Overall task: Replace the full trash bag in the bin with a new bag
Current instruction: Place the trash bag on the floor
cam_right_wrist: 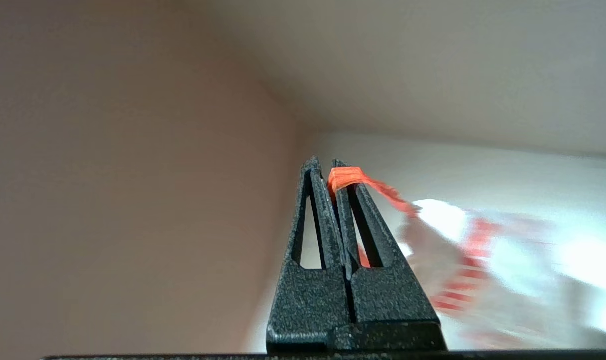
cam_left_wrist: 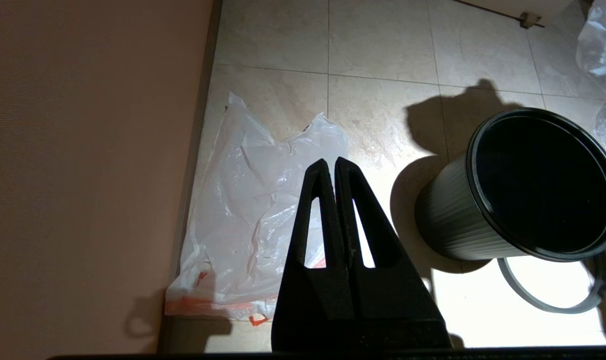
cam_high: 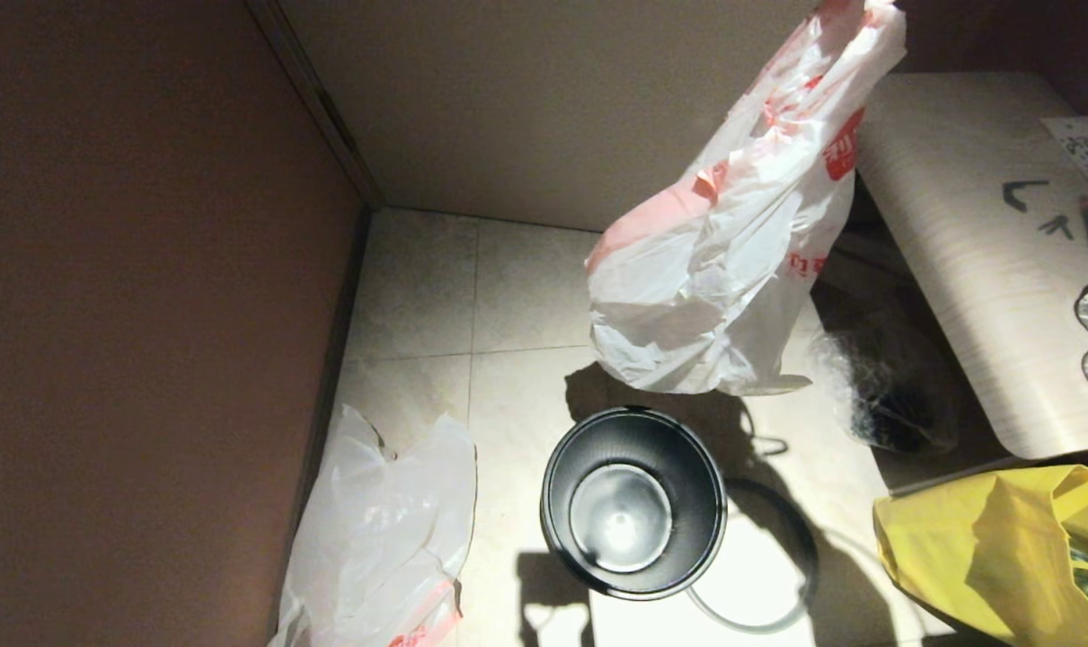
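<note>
I am hoisting the full trash bag [cam_high: 732, 243] high, its bulk dangling well below my right pincer [cam_right_wrist: 327, 167], whose jaws are pinching the red drawstring loop [cam_right_wrist: 347, 176]. That thin strip is carrying everything; a swing could be slipping it free, dropping the load onto the bin [cam_high: 633, 499] beneath. The new bag [cam_left_wrist: 252, 220] is lying just beyond my left pincer [cam_left_wrist: 331, 165], clamped on nothing. The grey hoop [cam_high: 782, 575] is lying beside the bin.
</note>
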Robot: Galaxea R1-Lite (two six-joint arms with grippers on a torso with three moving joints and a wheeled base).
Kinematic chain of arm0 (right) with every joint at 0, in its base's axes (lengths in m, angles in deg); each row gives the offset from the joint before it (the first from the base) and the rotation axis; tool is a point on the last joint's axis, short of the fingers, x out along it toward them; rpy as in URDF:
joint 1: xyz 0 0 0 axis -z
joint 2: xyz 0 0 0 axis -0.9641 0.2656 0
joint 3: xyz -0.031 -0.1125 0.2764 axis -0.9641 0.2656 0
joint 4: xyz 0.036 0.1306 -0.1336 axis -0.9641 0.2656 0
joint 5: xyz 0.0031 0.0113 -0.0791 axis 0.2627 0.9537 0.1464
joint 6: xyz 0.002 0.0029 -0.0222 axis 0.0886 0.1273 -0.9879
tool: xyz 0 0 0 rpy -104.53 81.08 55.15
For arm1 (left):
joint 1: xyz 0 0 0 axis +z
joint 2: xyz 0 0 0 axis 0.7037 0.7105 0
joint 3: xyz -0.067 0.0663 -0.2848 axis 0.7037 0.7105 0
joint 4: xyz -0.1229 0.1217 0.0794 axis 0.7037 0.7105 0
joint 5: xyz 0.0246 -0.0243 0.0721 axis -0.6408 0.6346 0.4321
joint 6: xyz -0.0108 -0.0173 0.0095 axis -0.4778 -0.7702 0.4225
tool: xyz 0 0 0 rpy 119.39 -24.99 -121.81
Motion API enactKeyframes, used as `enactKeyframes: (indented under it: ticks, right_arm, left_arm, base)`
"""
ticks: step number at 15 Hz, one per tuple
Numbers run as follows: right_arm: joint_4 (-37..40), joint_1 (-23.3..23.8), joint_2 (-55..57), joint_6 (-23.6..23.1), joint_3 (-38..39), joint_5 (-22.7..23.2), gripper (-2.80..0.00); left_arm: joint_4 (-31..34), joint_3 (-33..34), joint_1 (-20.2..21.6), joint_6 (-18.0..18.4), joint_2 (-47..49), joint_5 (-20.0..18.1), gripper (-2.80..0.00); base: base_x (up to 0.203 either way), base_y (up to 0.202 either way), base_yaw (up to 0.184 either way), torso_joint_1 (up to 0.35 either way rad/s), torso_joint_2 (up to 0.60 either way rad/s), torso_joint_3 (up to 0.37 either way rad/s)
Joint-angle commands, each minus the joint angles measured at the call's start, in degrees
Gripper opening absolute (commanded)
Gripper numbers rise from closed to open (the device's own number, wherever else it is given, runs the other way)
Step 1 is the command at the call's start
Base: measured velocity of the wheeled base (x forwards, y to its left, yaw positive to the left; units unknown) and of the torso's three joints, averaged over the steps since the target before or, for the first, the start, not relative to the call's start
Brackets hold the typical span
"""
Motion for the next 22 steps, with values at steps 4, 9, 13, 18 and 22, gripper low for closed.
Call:
enactKeyframes:
  ticks: [4, 9, 13, 18, 22]
  right_arm:
    - [-3.34, 14.61, 13.68, -2.83, 3.38, -6.42, -2.8]
    - [-12.68, 23.72, 28.97, -3.84, 14.58, -6.93, -2.8]
    - [-10.41, 25.89, 39.86, -4.88, 17.01, -9.04, -2.8]
    - [-9.62, 26.32, 44.61, -5.42, 17.14, -14.22, -2.8]
    - [-7.91, 25.94, 43.48, -5.69, 20.59, -20.02, 0.0]
  left_arm:
    - [-0.02, 0.0, 0.01, -0.06, 0.05, 0.04, -2.8]
    - [-0.02, 0.0, 0.01, -0.06, 0.05, 0.04, -2.8]
    - [-0.02, 0.0, 0.01, -0.06, 0.05, 0.04, -2.8]
    - [-0.02, 0.0, 0.01, -0.06, 0.05, 0.04, -2.8]
    - [-0.02, 0.0, 0.01, -0.06, 0.05, 0.04, -2.8]
  base:
    - [0.0, 0.0, 0.0, 0.0, 0.0, 0.0]
    - [0.0, 0.0, 0.0, 0.0, 0.0, 0.0]
    - [0.0, 0.0, 0.0, 0.0, 0.0, 0.0]
    - [0.0, 0.0, 0.0, 0.0, 0.0, 0.0]
    - [0.0, 0.0, 0.0, 0.0, 0.0, 0.0]
